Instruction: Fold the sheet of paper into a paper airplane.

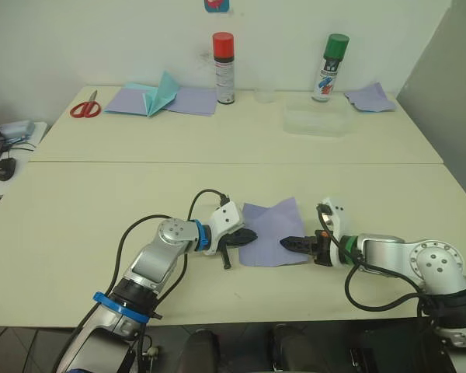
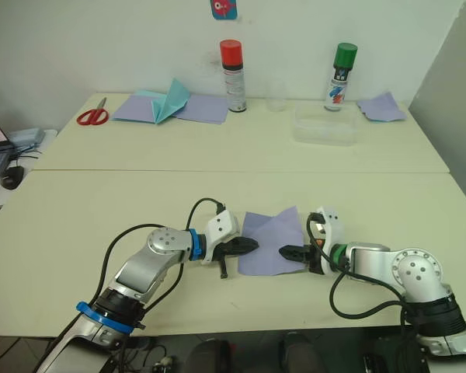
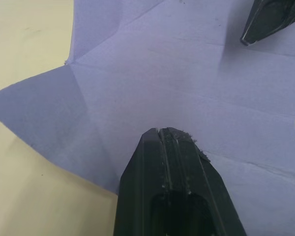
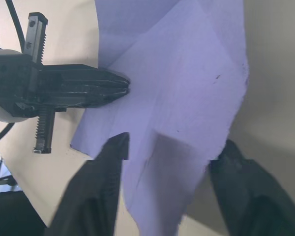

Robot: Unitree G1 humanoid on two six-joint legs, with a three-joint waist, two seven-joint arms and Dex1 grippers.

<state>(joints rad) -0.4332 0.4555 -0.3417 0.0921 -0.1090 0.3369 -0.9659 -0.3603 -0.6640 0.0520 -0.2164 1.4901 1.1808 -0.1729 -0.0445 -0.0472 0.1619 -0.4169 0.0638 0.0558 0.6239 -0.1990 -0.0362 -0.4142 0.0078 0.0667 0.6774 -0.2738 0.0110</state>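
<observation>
Sheet of paper [image 1: 270, 231]: lavender, creased, lying on the near table [image 1: 101, 225] between the two grippers. It is still an open sheet with no single point. Two corners stand up on its far edge with a notch between them; its near edge runs straight from one gripper toward the other.

Left gripper [image 1: 245, 234]: fingers pressed together, tips on the sheet's left edge. The left wrist view shows them resting on top of the paper, with no paper seen between them.

Right gripper [image 4: 169, 147]: fingers spread wide in the right wrist view, one on each side of the sheet's right edge, with the paper passing between them.

Clear plastic tub [image 1: 317, 118]: on the far table, well beyond the right gripper; contents cannot be made out.

Far edge, beyond the left gripper: red scissors [image 1: 85, 106], flat lavender sheets [image 1: 182, 100] and a teal folded piece [image 1: 162, 91].

Spray cans: red-capped can [image 1: 224, 68] and green-capped can [image 1: 330, 67], both upright.
</observation>
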